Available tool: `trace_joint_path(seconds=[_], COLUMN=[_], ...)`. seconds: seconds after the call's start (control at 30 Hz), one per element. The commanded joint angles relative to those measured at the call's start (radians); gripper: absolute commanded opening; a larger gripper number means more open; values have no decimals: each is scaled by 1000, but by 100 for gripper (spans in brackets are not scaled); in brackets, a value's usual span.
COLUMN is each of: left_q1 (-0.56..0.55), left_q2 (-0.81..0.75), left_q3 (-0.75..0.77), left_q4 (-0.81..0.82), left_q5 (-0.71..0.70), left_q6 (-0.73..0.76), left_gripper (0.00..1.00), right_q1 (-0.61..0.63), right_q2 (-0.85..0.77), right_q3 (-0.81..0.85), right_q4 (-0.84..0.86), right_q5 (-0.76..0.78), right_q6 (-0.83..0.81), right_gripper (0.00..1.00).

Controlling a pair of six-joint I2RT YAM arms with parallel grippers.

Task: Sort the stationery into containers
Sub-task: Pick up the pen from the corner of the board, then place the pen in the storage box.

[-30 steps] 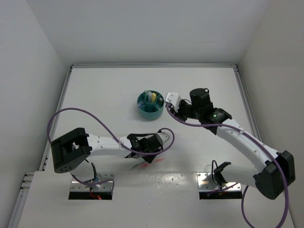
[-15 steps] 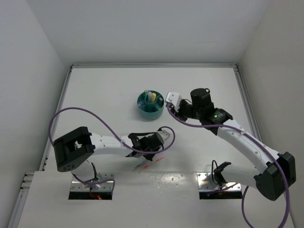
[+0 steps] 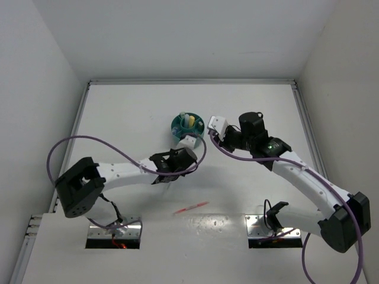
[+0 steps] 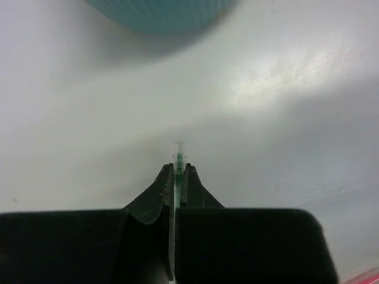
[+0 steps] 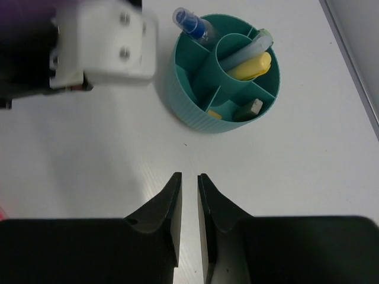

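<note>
The teal bowl point(image 3: 187, 125) stands mid-table and also shows in the right wrist view point(image 5: 195, 112) and at the top of the left wrist view point(image 4: 160, 12). It holds a blue marker point(image 5: 190, 23), a yellow marker point(image 5: 249, 66), a pale stick point(image 5: 246, 50) and a beige eraser point(image 5: 251, 107). My left gripper point(image 3: 189, 141) is just in front of the bowl, shut on a thin green pen point(image 4: 177, 168). My right gripper point(image 3: 213, 128) hovers right of the bowl; its jaws stand a narrow gap apart with nothing between point(image 5: 189, 177). A pink-red pen point(image 3: 190, 207) lies on the table near the front.
The left arm's white wrist block point(image 5: 100, 44) sits close to the left of the bowl in the right wrist view. Purple cables loop over both arms. White walls close the table on the left, back and right.
My left gripper has risen from the near table beside the pink-red pen and moved back toward the bowl with the green pen. The pink-red pen now lies uncovered. The right arm has barely moved.
</note>
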Motion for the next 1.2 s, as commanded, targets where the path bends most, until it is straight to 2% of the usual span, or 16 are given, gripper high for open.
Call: trace_joint_path(seconds=[0.0,0.13,0.17,0.23,0.27,0.3,0.37,0.43,0.5,0.6,0.73,0.8,0.97,1.17], left_q1=[18,18,18,27,27,42,74,90,127,191,262,289,323,335], left_q2=[-128,-318,-420,-516,-587,-612,-627,-607,-558,-420,-243,-176,-85,-15], left_q3=[70,3,-34,-162,-202,-235,-314,-392,-419,-419,-322,-264,-134,-104], left_q4=[56,215,351,497,623,672,783,1016,1233,1457,1559,1560,1472,1454], left_q5=[-166,-175,-146,-98,-98,-98,-108,-119,-119,-64,0,34,89,99], left_q6=[2,23,23,23,14,-6,-17,11,11,11,-14,-14,-8,35], left_gripper=[0,0,0,0,0,0,0,0,0,0,0,0,0,0], right_q1=[-5,-5,-5,-5,-5,-5,-5,-5,-5,-5,-5,-5,-5,-5], right_q2=[-22,-22,-22,-22,-22,-22,-44,-44,-44,-24,-13,-4,-4,5], right_q3=[-7,-7,-7,-16,-27,-27,-51,-51,-51,-51,-51,-51,-51,-51], right_q4=[41,41,41,51,60,69,84,97,97,77,67,67,67,67], right_q5=[-1,-10,-10,19,19,31,31,31,22,-1,-10,-21,-21,-12], right_q6=[16,16,16,16,16,16,25,25,25,25,16,16,6,6], right_gripper=[17,17,11,0,0,0,0,0,0,0,0,0,0,0])
